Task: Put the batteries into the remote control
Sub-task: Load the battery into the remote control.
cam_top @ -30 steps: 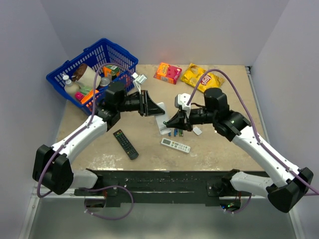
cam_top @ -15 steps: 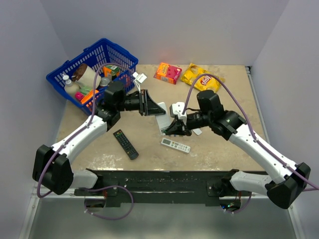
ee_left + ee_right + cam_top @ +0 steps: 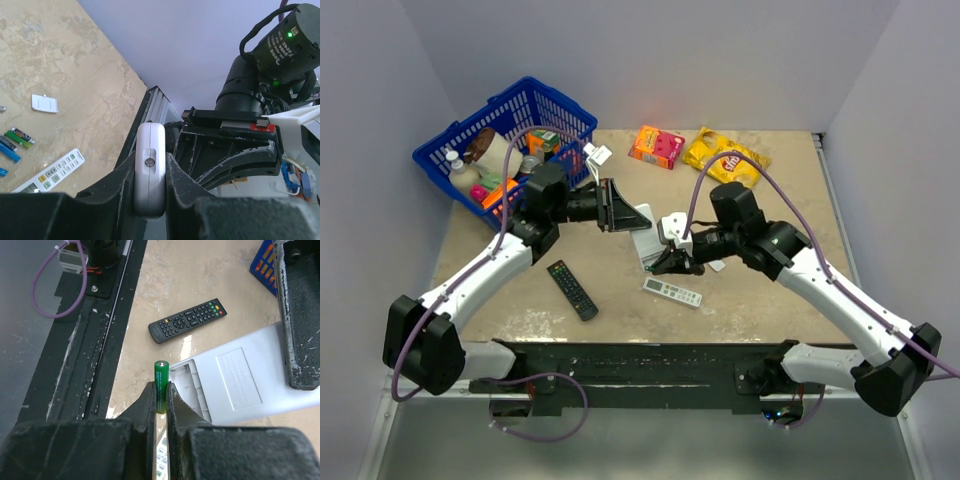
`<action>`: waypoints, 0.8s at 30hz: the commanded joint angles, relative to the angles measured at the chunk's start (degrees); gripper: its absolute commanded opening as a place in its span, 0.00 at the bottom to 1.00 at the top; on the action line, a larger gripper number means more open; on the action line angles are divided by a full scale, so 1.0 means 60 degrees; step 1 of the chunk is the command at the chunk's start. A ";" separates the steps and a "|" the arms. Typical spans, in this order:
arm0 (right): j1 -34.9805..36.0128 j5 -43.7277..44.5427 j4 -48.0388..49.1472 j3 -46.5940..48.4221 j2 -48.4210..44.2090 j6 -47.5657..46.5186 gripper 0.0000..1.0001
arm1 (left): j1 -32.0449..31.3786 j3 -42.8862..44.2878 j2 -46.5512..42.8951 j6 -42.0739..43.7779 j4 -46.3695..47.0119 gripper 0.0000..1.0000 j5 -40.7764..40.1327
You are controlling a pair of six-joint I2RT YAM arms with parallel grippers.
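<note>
My left gripper (image 3: 620, 212) is shut on the white remote control (image 3: 643, 238) and holds it above the table; in the left wrist view its edge (image 3: 150, 170) sits clamped between the jaws. In the right wrist view the remote's plain back (image 3: 240, 380) faces me with the battery compartment (image 3: 186, 385) open. My right gripper (image 3: 160, 392) is shut on a green battery (image 3: 161, 377), held upright right beside the open compartment's end. More batteries, green (image 3: 20, 136) and blue (image 3: 9, 151), lie on the table. In the top view my right gripper (image 3: 667, 262) hides them.
A slim white remote (image 3: 672, 292) lies below the right gripper and a black remote (image 3: 572, 289) left of it. A small white battery cover (image 3: 44, 103) lies on the table. A blue basket (image 3: 505, 135) of groceries stands back left; an orange box (image 3: 656, 146) and yellow bag (image 3: 725, 155) lie at the back.
My right gripper has moved a little nearer and lower, bringing the green battery up to the remote's open end. The left arm has barely moved.
</note>
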 commanded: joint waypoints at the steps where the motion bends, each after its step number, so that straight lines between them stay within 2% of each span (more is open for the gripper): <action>1: 0.0051 0.0029 -0.0057 0.0619 0.0061 -0.0415 0.00 | 0.0015 0.0290 -0.0382 -0.0080 -0.0177 0.00 0.0488; 9: 0.0109 -0.0133 0.0001 0.0854 0.0105 -0.0503 0.00 | 0.0015 0.0642 -0.0266 0.1019 -0.1775 0.00 0.0209; 24: 0.0446 0.0277 -0.0525 0.0913 0.0705 -0.1162 0.00 | 0.0000 0.0788 -0.0265 0.0961 -0.1761 0.00 0.0239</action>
